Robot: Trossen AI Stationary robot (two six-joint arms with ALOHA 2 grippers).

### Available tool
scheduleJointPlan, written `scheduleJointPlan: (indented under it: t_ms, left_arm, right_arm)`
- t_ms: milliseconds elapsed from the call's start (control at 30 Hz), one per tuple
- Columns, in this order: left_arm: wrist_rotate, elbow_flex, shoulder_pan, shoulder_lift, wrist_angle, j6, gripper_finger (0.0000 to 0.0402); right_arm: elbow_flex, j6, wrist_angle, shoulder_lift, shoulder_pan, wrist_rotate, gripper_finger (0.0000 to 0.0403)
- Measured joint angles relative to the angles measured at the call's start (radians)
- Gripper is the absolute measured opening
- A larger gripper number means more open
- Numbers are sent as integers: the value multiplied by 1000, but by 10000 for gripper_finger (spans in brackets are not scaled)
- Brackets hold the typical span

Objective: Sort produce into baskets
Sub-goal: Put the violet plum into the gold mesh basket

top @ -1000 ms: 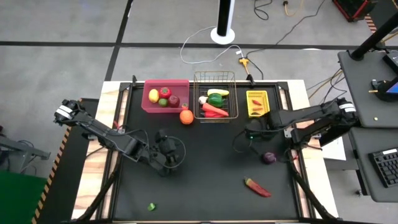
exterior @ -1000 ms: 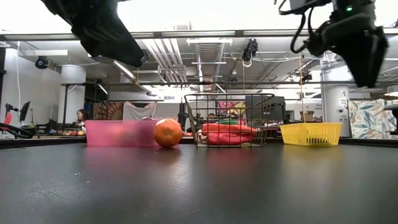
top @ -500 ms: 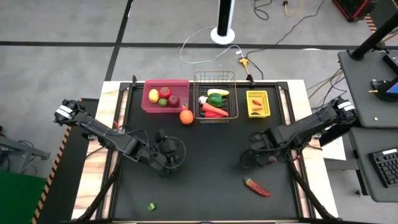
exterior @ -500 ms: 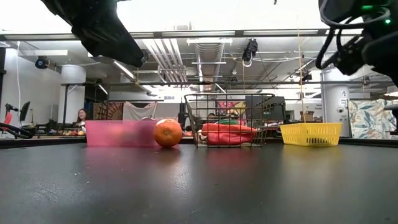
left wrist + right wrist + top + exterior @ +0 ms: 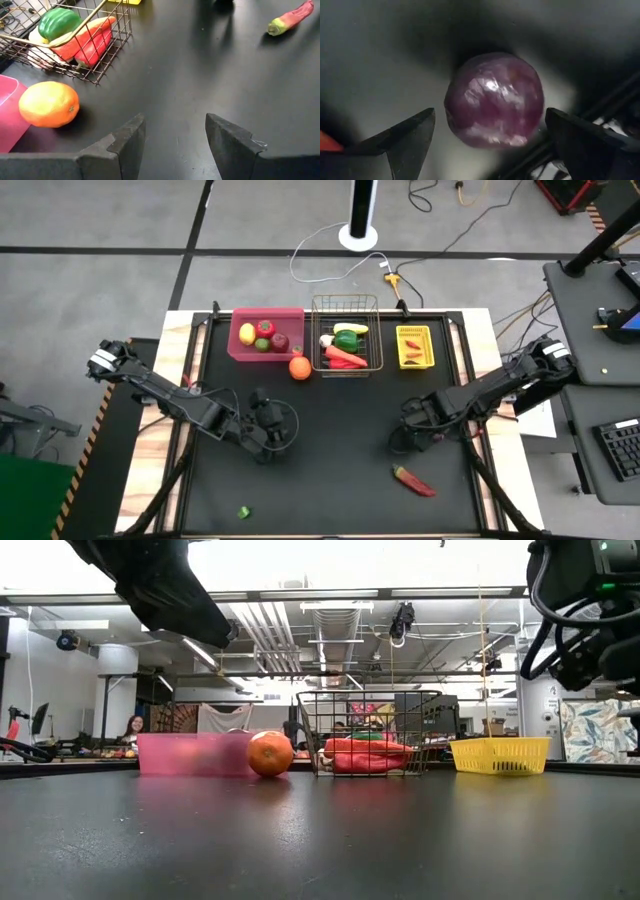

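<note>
A purple onion lies on the black table. My right gripper hangs over it, open and pointing down, one finger on either side with a gap to each. In the high view that gripper hides the onion. My left gripper waits open above the table's middle left, with nothing between its fingers. At the far edge stand the pink bin, the wire basket and the yellow bin, each with produce inside. An orange rests on the table against the pink bin's corner.
A red chilli lies on the table near the right gripper, toward the near edge. A small green piece lies by the near edge at left. The table's middle is bare black surface.
My right gripper has moved toward the table's near edge and down, from beside the yellow bin to right over the purple onion, which it now hides in the high view. It has stayed open. The onion has not moved.
</note>
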Motion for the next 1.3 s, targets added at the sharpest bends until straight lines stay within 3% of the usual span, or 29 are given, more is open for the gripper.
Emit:
scheduleJointPlan:
  t_ms: [233,600,1033,1300]
  left_arm:
    - [-1,0,0,0,1,0,189]
    - [-1,0,0,0,11,-1,189]
    - [-1,0,0,0,17,-1,189]
    - [-1,0,0,0,38,11,189]
  right_arm:
    - [-36,4,65,0,0,26,359]
    - [-36,4,69,0,0,33,285]
    - [-32,0,72,0,0,41,286]
    - [49,-59,148,-25,0,146,289]
